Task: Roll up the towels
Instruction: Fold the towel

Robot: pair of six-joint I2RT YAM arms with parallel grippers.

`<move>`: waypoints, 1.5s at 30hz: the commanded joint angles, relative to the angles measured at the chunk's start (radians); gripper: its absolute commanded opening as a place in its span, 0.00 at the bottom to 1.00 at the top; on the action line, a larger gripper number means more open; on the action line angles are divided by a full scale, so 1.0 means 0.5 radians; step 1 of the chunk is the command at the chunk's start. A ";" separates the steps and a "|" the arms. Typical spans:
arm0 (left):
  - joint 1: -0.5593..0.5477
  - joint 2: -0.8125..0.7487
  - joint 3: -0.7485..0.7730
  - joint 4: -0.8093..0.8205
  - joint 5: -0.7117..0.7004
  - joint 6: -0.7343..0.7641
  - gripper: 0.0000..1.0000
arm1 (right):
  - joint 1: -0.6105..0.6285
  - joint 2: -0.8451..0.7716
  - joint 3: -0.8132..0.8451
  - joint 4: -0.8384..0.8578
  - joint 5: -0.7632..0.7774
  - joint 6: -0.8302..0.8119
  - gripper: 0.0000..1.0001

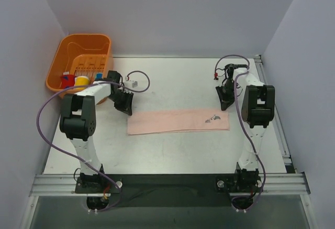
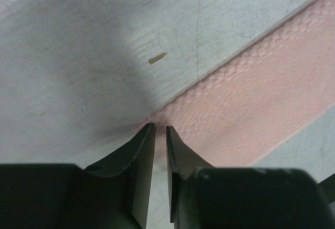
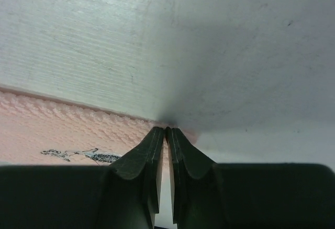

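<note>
The pale pink towel (image 1: 178, 121) lies flat on the table as a long strip, with a small dark printed mark (image 1: 213, 118) near its right end. My left gripper (image 1: 125, 108) is down at the towel's far left corner, its jaws closed to a narrow slit on the puckered corner (image 2: 160, 128). My right gripper (image 1: 225, 105) is at the far right corner, its jaws pressed together on the towel's edge (image 3: 166, 129). The pink cloth shows in the left wrist view (image 2: 261, 93) and in the right wrist view (image 3: 63, 129). The green and blue towel is out of view.
An orange basket (image 1: 63, 56) stands at the far left and holds small red, yellow and blue things (image 1: 81, 79). A metal rail (image 1: 272, 98) runs along the table's right edge. Purple cables loop beside both arms.
</note>
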 commanded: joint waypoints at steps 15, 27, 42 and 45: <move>-0.023 -0.360 -0.101 0.122 0.115 -0.118 0.47 | -0.096 -0.461 -0.037 0.144 0.176 0.111 0.40; -0.020 -0.606 -0.159 0.063 0.087 -0.029 0.65 | -0.161 -0.516 -0.506 0.037 -0.235 0.366 0.39; -0.011 -0.655 -0.162 0.066 0.008 0.008 0.70 | -0.044 -0.219 -0.460 0.086 0.056 0.415 0.41; -0.002 -0.652 -0.153 0.066 -0.014 0.008 0.70 | -0.041 -0.191 -0.470 0.065 0.041 0.406 0.33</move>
